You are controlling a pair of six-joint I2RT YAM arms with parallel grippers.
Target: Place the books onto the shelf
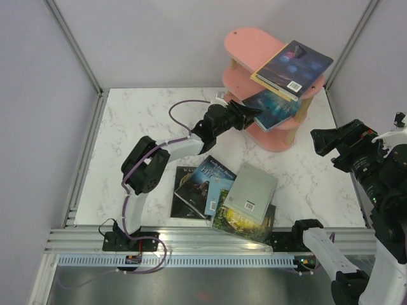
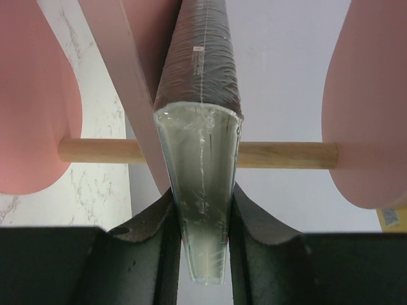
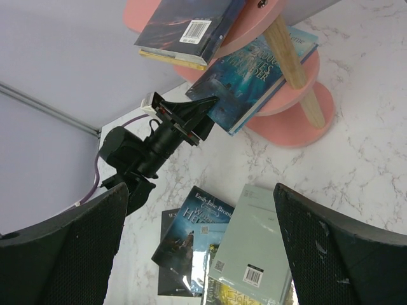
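Books lie in two places, as we see it: three on the shelf (image 1: 247,44) and five in a loose pile on the table (image 1: 140,127). On the top board a purple book (image 1: 296,67) lies flat with its near end overhanging the rim. Under it is a yellow book (image 1: 269,81), of which only an edge shows. On the middle board lies a teal book (image 1: 276,105), sticking out past the rim toward the left arm. The left gripper (image 1: 252,113) is clamped on that overhanging corner. From its wrist view we look straight along the page edge, pinched between the two dark fingers (image 2: 149,241), with a wooden post (image 2: 286,154) crossing behind and pink boards on either side. We cannot tell whether the teal book rests fully on its board or is partly carried by the gripper. The right gripper (image 1: 332,141) hangs in the air to the right of the shelf, apart from it, jaws spread wide and holding nothing. The pile sits near the arm bases. A black book (image 1: 186,190) is at the left, with a dark blue book overlapping it and a light blue book (image 1: 213,181) over that. A landscape book (image 1: 245,222) lies at the near right. A grey book (image 1: 252,189) is on top, covering part of the light blue one and much of the landscape one.
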